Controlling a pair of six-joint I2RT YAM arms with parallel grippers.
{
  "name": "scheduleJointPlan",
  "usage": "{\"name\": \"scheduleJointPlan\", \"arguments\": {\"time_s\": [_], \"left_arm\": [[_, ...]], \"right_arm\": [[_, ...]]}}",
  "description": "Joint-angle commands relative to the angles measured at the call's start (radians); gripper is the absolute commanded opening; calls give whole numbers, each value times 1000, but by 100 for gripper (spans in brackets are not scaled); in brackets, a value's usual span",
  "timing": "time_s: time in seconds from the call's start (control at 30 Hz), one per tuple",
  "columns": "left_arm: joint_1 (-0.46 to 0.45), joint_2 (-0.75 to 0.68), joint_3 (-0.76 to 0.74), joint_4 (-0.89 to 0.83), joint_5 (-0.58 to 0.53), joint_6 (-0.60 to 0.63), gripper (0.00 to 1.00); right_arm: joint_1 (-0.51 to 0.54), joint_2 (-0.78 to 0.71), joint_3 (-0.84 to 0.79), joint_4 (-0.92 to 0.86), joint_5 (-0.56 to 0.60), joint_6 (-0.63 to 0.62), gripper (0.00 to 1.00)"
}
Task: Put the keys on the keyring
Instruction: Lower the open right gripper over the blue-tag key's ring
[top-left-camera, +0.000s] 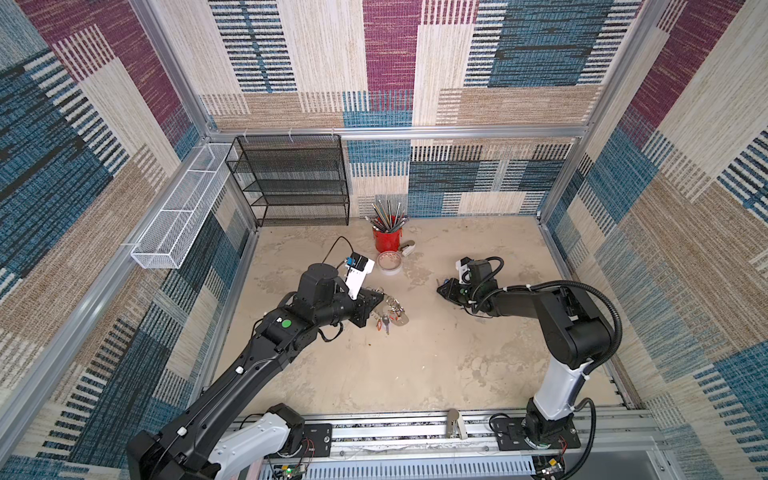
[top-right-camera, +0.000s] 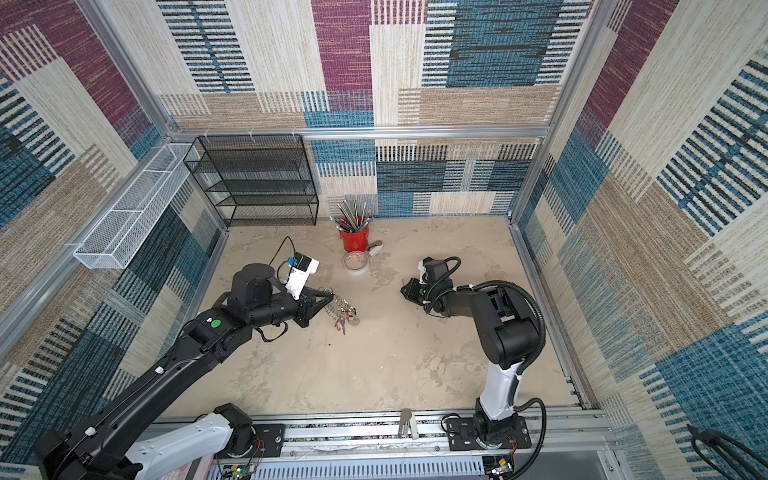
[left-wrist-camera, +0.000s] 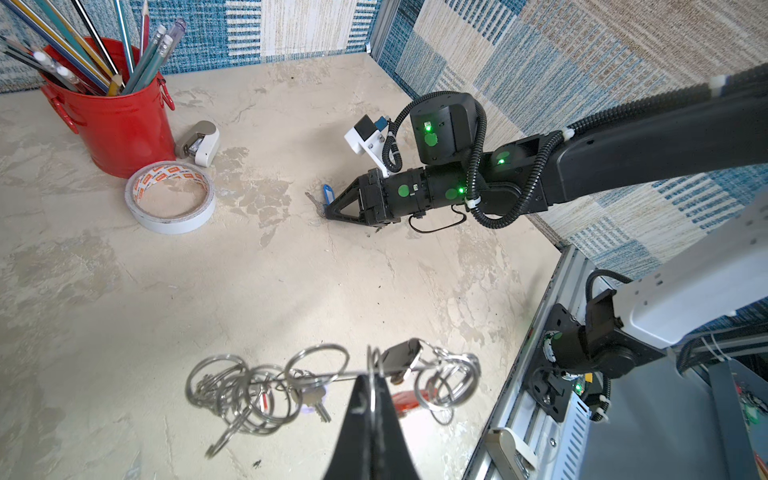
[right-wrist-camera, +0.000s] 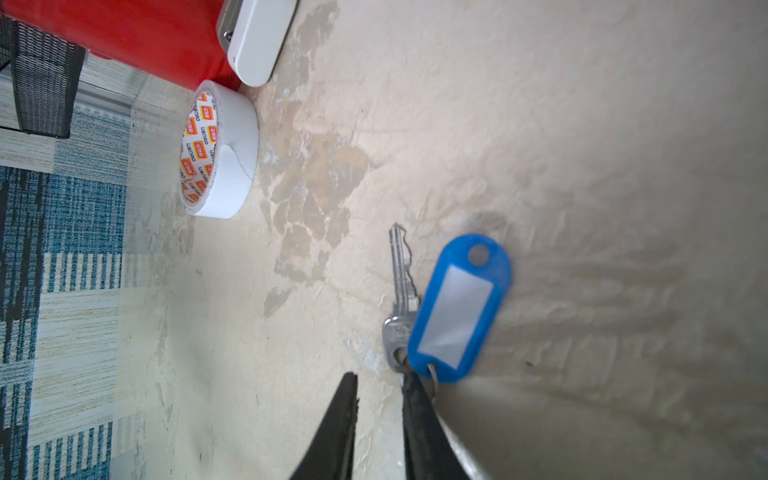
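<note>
Two black robot arms work over a mottled beige surface (top-left-camera: 415, 374). The left gripper (left-wrist-camera: 371, 376) has its jaws clamped tight on the thin edge of the keyring (top-left-camera: 392, 309), holding it up off the surface with its silver split rings dangling. A red tag (left-wrist-camera: 405, 401) and a dark tag (left-wrist-camera: 401, 353) hang among those rings.

Well apart from it, the blue-tagged key (right-wrist-camera: 401, 291) lies flat on the surface. The right gripper (right-wrist-camera: 380, 378) sits low at the key's head. Its jaws stand narrow, with bare surface showing in the gap. One jaw touches the small ring that joins the key to its tag, and nothing appears held.

The likely trouble is a missed pick. The key lies flat and thin, so the jaws may shut on nothing or nudge it away. They might also pinch only the small ring, leaving key and tag swinging loose. The keyring could twist in its thin-edge grip, spoiling any threading.
</note>
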Motion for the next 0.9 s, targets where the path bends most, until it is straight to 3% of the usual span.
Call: {"name": "scheduleJointPlan", "arguments": {"time_s": [0.0, 0.2, 0.87], "left_arm": [[0, 2, 16, 36, 28, -5, 0], [0, 5, 16, 39, 40, -8, 0], [1, 0, 14, 44, 47, -9, 0]], "right_arm": [[0, -1, 8, 10, 28, 14, 21], [0, -45, -24, 3, 42, 16, 31], [0, -5, -28, 30, 19, 37, 31]]}}
